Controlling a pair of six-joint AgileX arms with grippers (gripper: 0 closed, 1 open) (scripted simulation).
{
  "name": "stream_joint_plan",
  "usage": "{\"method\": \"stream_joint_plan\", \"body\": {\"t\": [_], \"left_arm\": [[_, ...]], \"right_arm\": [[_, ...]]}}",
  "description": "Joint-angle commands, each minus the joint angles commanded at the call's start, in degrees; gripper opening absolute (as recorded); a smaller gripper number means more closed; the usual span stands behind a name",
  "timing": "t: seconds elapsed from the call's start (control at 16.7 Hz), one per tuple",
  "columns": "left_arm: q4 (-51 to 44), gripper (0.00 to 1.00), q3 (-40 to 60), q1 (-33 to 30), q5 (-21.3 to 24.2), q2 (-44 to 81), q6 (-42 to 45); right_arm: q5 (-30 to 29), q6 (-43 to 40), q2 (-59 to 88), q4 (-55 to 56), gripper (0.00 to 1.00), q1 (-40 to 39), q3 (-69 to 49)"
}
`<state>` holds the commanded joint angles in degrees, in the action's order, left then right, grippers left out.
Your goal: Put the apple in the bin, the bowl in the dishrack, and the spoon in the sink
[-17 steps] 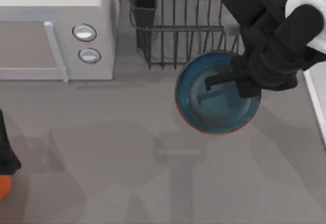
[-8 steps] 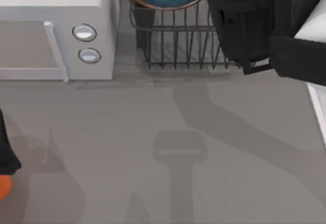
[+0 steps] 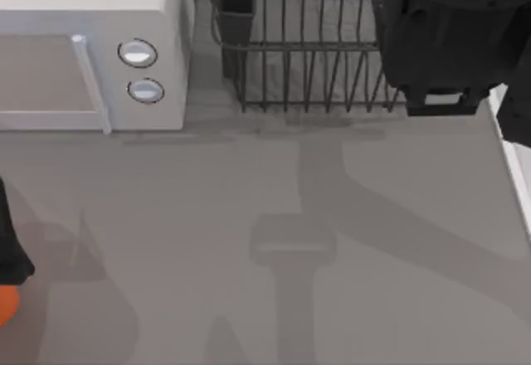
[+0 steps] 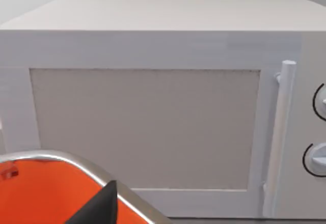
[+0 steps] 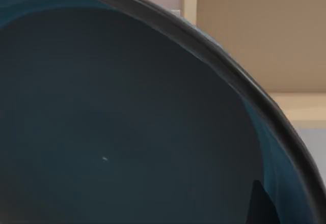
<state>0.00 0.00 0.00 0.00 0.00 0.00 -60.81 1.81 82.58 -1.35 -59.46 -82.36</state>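
- Bowl (image 5: 127,122): deep-blue glazed inside close against the right wrist camera, its dark rim curving from upper left down to the lower right of that frame. It sits hard by the right arm's wrist, so I judge it is held there, up over the dishrack.
- Handling, as a judgement: a glazed bowl is stiff, fairly weighty and slick, and it would chip if dropped onto wire. The rim is the sensible place to pinch, one finger inside and one outside; a grip on the wall would slide.
- Right arm (image 3: 448,33): a black bulk at the upper right of the top view, above the right end of the rack. Whether its jaws are clamped or apart I cannot tell; a dark tip at the lower right of the wrist frame may be a finger.
- Dishrack (image 3: 307,58): black wire with upright tines along the top middle of the top view, a dark utensil cup (image 3: 236,4) at its left corner. Lowering the bowl between tines, not on their points, looks the safer release.
- Microwave (image 3: 91,50): white, with two round knobs, upper left of the top view, just beside the rack.
- Left arm (image 3: 10,249): parked at the left edge of the top view over an orange bin (image 4: 41,193) with a metal rim; its jaws' state cannot be told.
- Table (image 3: 249,257): grey, bare across the middle.
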Motion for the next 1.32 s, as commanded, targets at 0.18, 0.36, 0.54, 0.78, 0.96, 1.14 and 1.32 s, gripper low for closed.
{"method": "stream_joint_plan", "body": {"t": [0.18,0.36,0.54,0.78,0.96,1.14,1.32], "left_arm": [[0.0,1.0,0.0,0.0,0.0,0.0,0.0],[0.0,1.0,0.0,0.0,0.0,0.0,0.0],[0.0,1.0,0.0,0.0,0.0,0.0,0.0],[0.0,1.0,0.0,0.0,0.0,0.0,0.0],[0.0,1.0,0.0,0.0,0.0,0.0,0.0],[0.0,1.0,0.0,0.0,0.0,0.0,0.0],[0.0,1.0,0.0,0.0,0.0,0.0,0.0]], "right_arm": [[0.6,0.1,1.0,0.7,0.0,0.7,0.1],[3.9,-0.1,6.6,6.4,0.0,3.7,0.5],[9.1,-0.4,15.4,17.1,0.0,9.0,1.6],[16.9,-0.6,27.2,33.1,0.0,17.3,3.9],[21.5,-0.8,33.2,40.0,0.0,22.0,5.5],[22.7,-0.8,34.6,41.5,0.0,23.2,6.0],[22.7,-0.8,34.6,41.5,0.0,23.2,6.0]]}}
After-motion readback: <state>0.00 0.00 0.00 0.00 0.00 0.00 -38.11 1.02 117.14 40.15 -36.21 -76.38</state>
